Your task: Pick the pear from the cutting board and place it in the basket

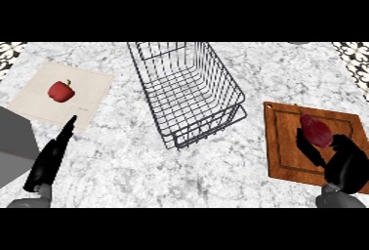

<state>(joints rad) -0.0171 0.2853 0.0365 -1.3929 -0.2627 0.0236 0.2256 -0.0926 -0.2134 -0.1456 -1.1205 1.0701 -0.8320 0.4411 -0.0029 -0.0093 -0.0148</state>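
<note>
**Right hand [346,163] over the cutting board [284,146], to the right of the basket [191,93].** Its fingers [311,146] are spread open at the near end of the dark red pear [316,128] and have not closed round it. If you close too shallowly, the tapered fruit may squirt or roll away from the basket. The basket's wire wall stands between pear and basket floor, so a low carry could snag it. Left of the basket, on the desk [216,171]: a red stemmed fruit [61,91] on a pale mat [90,80], your left hand [49,158] resting straight-fingered, and a grey block [14,141].
</note>
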